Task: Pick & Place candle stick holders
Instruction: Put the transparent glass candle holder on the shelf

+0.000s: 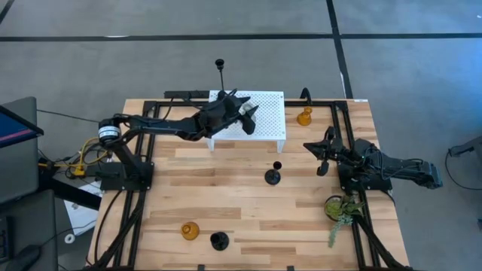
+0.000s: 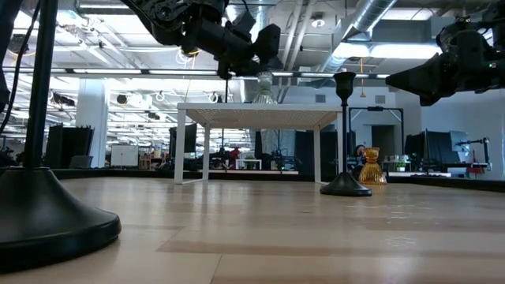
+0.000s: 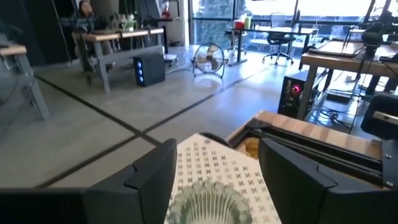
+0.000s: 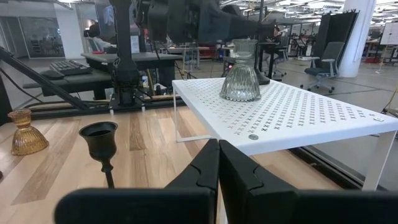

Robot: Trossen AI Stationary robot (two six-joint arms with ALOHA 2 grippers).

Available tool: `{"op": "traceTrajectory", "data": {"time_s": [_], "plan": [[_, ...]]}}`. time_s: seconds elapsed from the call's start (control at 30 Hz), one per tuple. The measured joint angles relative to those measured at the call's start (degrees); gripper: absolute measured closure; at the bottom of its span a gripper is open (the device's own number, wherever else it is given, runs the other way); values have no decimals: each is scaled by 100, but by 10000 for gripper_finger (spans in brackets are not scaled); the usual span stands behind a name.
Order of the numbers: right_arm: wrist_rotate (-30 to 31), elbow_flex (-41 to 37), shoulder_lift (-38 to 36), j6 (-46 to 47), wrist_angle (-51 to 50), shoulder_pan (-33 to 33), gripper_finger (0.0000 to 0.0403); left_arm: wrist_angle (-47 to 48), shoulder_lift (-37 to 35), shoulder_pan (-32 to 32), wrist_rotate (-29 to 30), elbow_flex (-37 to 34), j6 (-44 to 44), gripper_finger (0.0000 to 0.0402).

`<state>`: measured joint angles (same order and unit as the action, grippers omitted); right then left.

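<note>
A clear glass holder (image 4: 240, 78) stands on its flared base on the white perforated shelf (image 1: 263, 124). My left gripper (image 1: 245, 113) is open just above it, one finger (image 3: 152, 174) on either side of the glass (image 3: 202, 208), apart from it. My right gripper (image 1: 321, 150) is shut and empty at the table's right. A black thin-stemmed holder (image 1: 273, 175) stands mid-table and also shows in the low view (image 2: 345, 185). A taller black one (image 1: 220, 66) rises at the shelf's far side, its base hidden. Amber holders (image 1: 304, 117) stand right of the shelf and near the front edge (image 1: 190, 231). Another black holder (image 1: 218, 241) stands beside the front one.
A green plant sprig in a ring (image 1: 343, 211) lies at the table's near right, by the right arm's base. The shelf stands on thin legs (image 2: 180, 146), with open room beneath it. Bare wood lies between the shelf and the front holders.
</note>
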<state>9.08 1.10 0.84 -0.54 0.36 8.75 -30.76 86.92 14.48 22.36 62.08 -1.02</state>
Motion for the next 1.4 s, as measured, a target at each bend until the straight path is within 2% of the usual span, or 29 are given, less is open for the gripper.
{"op": "traceTrajectory", "data": {"time_s": [0.3, 0.37, 0.47, 0.57, 0.77, 0.83, 0.9, 1.1, 1.4], "plan": [[0, 0, 0, 0, 2, 0, 403, -15, -492, -224, 7, 0, -346, 184], [0, 0, 0, 0, 0, -1, 403, 198, -639, -343, -32, 0, -348, 189], [0, 0, 0, -1, 2, 0, 403, 800, -763, -534, -389, 2, -349, 207], [1, 0, 0, -1, 1, 0, 403, 1073, -753, -723, -659, -79, -457, 244], [2, 0, 0, -2, 0, -1, 403, 836, -751, -938, -718, -608, -669, 368], [1, 0, 0, -1, 1, -2, 403, 681, -751, -944, -710, -724, -648, 391], [2, 0, 0, -2, 2, 0, 403, 554, -751, -944, -649, -869, -634, 393], [1, 0, 0, -2, 0, 0, 403, 346, -751, -915, 58, -1157, -605, 398], [2, 0, 0, -2, 2, -1, 403, 177, -697, -771, 75, -1207, -310, 398]]}}
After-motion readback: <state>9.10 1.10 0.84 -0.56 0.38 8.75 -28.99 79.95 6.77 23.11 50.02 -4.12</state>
